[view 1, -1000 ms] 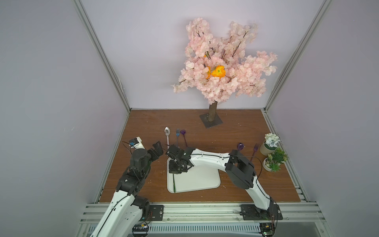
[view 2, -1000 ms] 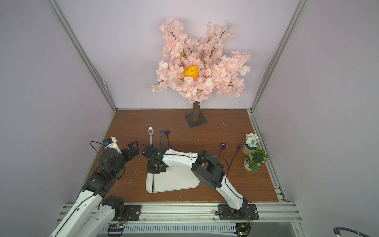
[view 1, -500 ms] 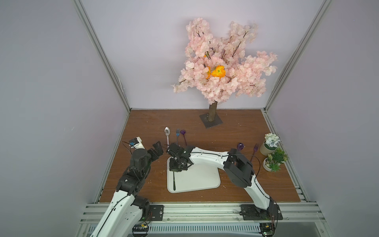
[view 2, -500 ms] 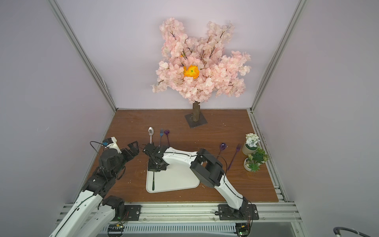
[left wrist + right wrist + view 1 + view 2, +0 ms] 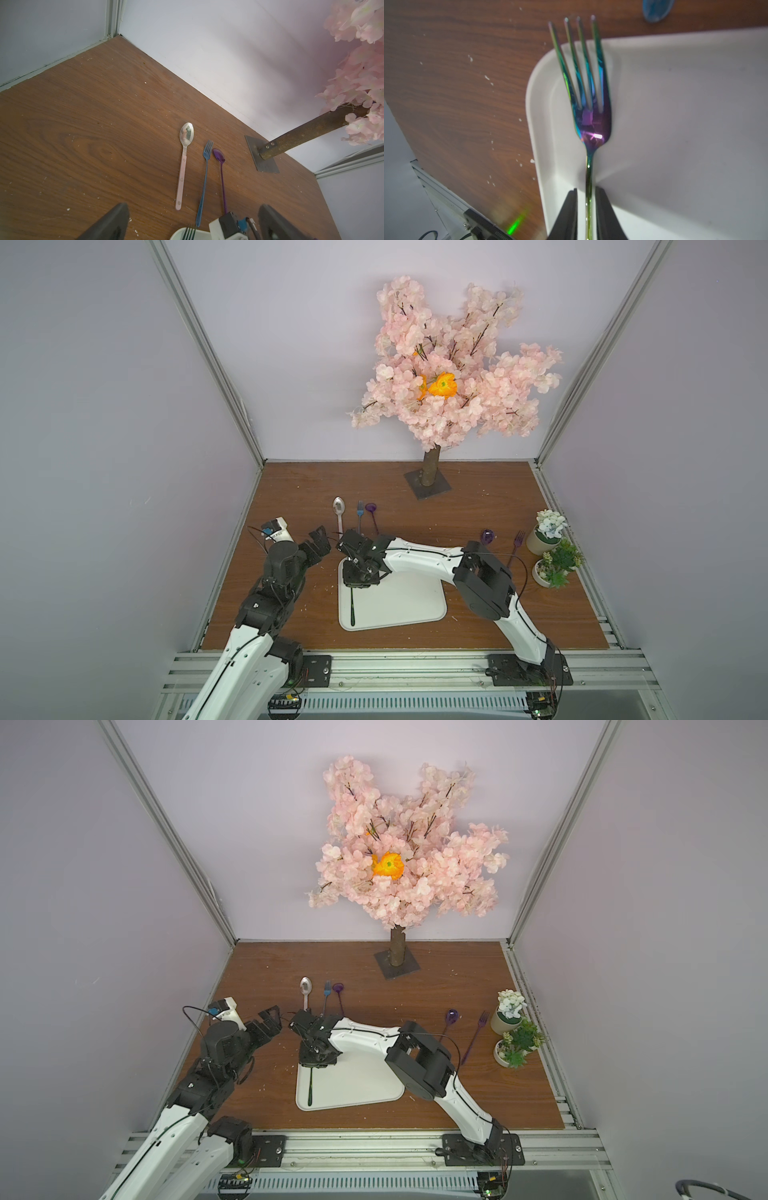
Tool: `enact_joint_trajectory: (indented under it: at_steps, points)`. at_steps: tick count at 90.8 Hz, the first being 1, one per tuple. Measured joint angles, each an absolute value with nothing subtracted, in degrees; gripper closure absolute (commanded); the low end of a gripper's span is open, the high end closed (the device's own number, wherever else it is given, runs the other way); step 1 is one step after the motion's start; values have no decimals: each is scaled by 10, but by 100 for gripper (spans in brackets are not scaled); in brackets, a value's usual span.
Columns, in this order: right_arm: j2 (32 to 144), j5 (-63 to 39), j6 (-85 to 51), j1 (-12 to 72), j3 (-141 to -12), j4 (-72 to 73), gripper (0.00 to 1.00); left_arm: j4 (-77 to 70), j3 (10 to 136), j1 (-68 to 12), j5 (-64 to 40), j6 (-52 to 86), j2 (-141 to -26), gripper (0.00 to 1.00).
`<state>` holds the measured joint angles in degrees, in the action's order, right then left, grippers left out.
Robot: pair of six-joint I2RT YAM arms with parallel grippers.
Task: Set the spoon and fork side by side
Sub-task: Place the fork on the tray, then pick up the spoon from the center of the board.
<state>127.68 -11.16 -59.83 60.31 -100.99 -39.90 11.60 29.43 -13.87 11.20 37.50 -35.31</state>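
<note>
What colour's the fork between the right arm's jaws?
The fork is iridescent: green, blue and purple. Clearest in the right wrist view.

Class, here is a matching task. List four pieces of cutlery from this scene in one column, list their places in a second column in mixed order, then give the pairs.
Things
1. rainbow fork
2. pink-handled spoon
3. purple fork
4. blue fork

Places
a. beside the flower pots
b. between the pink-handled spoon and a purple spoon
c. on the white tray
d. at one end of the row, next to the blue fork

Pairs: 1-c, 2-d, 3-a, 4-b
</note>
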Motion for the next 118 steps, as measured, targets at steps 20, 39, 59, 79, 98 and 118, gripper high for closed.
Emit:
enact_joint_trajectory:
  at_steps: [20,39,59,79,98,118]
  points:
    - [1249,-65,-566,605,-1015,-419,43,120,294,-138,122,378,-361,0]
    - [1067,-5,-536,570,-888,-420,38,124,294,-138,123,380,-371,0]
    - [885,54,-486,386,-717,-435,37,129,294,-138,119,381,-379,1]
    - [811,113,-403,210,-627,-456,37,116,295,-138,77,379,-427,0]
    - [800,103,-352,135,-585,-439,45,104,313,-138,25,373,-489,0]
    - [849,70,-331,122,-571,-416,55,76,329,-138,1,373,-511,1]
